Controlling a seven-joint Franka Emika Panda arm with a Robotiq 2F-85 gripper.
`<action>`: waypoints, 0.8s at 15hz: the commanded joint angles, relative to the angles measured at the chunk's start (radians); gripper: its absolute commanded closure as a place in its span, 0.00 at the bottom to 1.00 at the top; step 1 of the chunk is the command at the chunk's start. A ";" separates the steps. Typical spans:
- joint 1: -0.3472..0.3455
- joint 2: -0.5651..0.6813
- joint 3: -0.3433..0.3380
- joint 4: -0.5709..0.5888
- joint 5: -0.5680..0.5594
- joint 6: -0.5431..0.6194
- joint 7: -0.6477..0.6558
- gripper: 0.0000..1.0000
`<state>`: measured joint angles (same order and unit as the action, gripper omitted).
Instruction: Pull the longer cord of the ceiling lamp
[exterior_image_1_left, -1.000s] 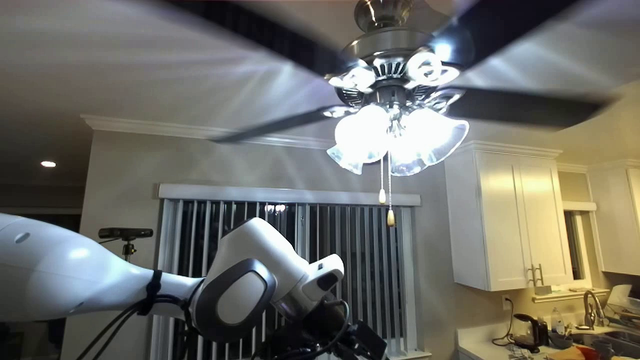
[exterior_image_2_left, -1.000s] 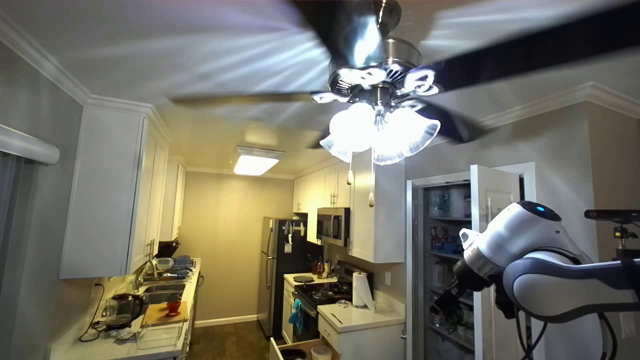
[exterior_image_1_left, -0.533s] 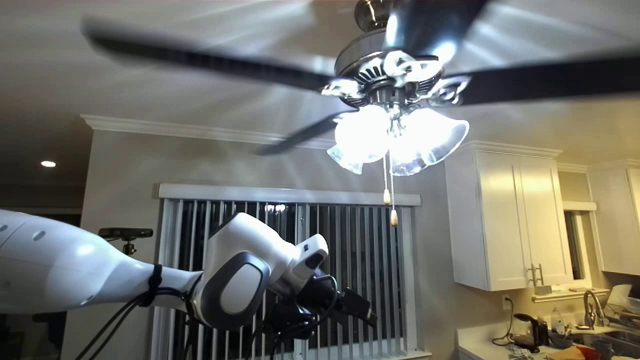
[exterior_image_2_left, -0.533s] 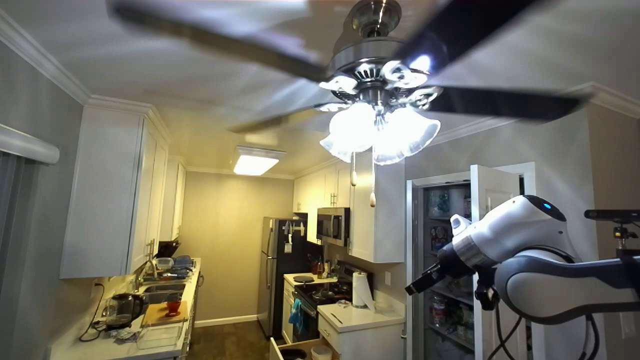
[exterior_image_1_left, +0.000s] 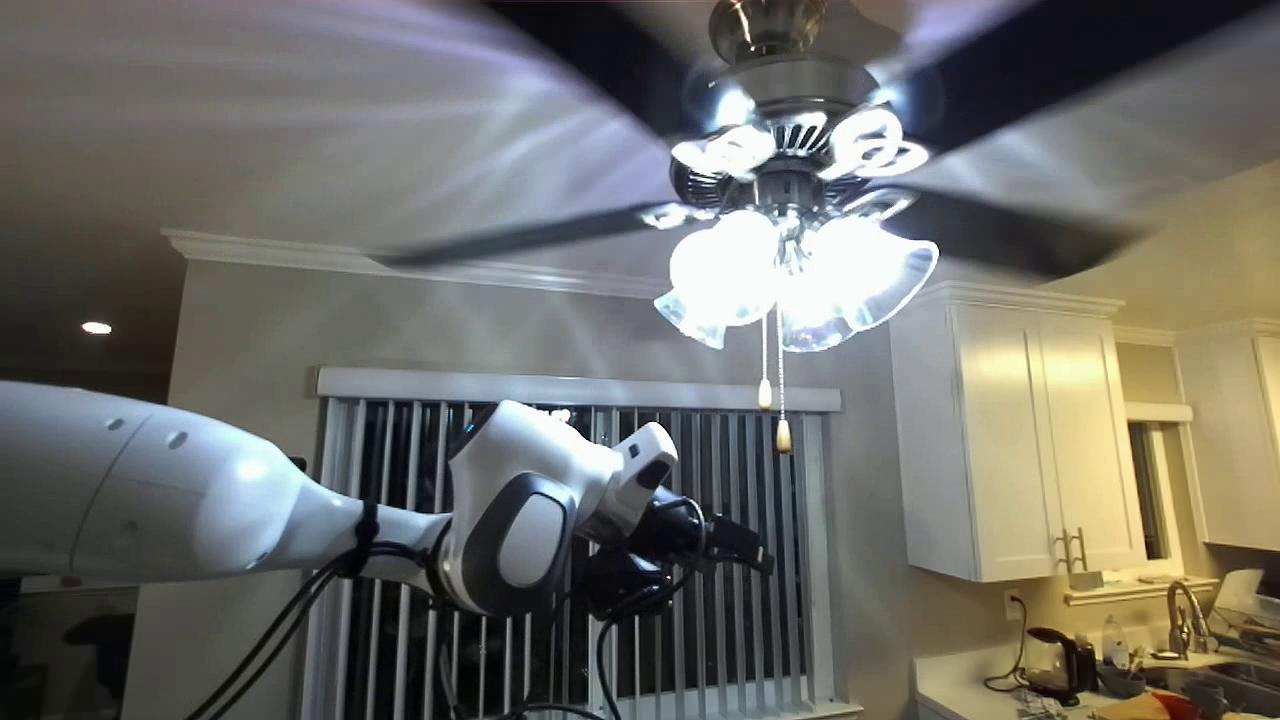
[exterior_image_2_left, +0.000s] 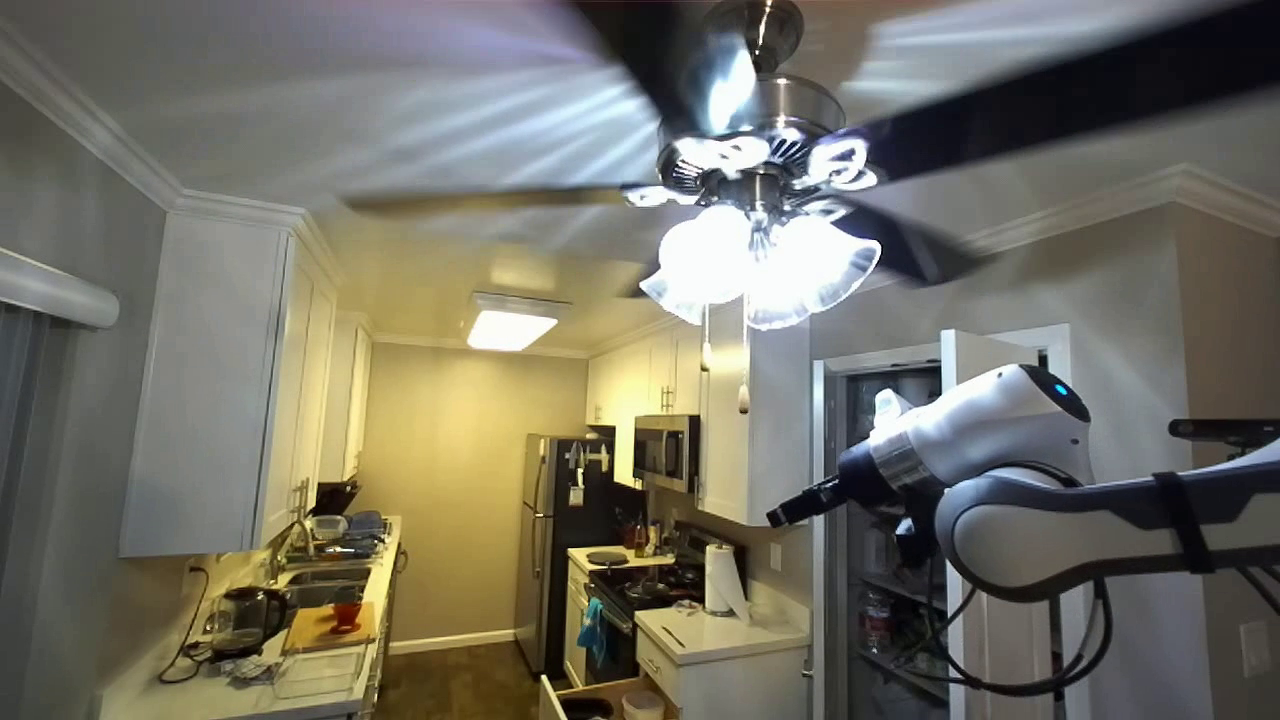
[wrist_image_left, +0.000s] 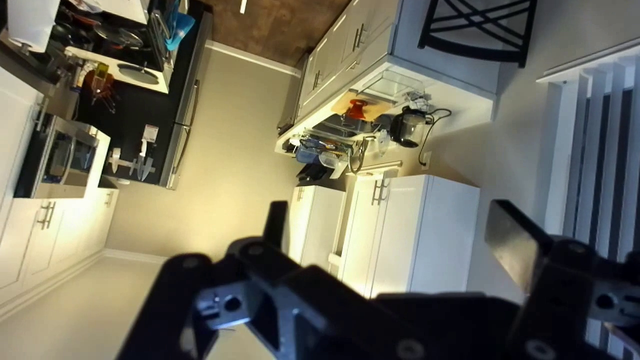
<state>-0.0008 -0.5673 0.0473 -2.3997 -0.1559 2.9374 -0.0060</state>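
The ceiling lamp is lit, with frosted shades under a silvery body; it also hangs in an exterior view. The longer cord, a thin pale chain with a wooden bob, hangs straight below the shades, also in an exterior view. A shorter chain hangs beside it. My gripper is below the cord bobs, apart from them, and points slightly downward; it also shows in an exterior view. In the wrist view my gripper is open, nothing between its fingers. Lamp and cords are out of the wrist view.
Long dark fan blades spin above the shades, blurred. Vertical blinds hang behind the arm. A white wall cabinet stands to the side. An open pantry door and shelves are behind the arm.
The arm has risen and reached forward, bringing the gripper closer to the cords from below. The fan blades have turned. Both cords sway slightly.
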 joint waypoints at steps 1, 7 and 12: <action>-0.045 0.116 0.042 0.098 0.013 0.079 0.046 0.00; -0.167 0.175 0.151 0.184 -0.045 0.174 0.136 0.00; -0.351 0.171 0.299 0.220 -0.070 0.262 0.204 0.00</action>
<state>-0.2515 -0.4059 0.2677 -2.2072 -0.2000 3.1529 0.1447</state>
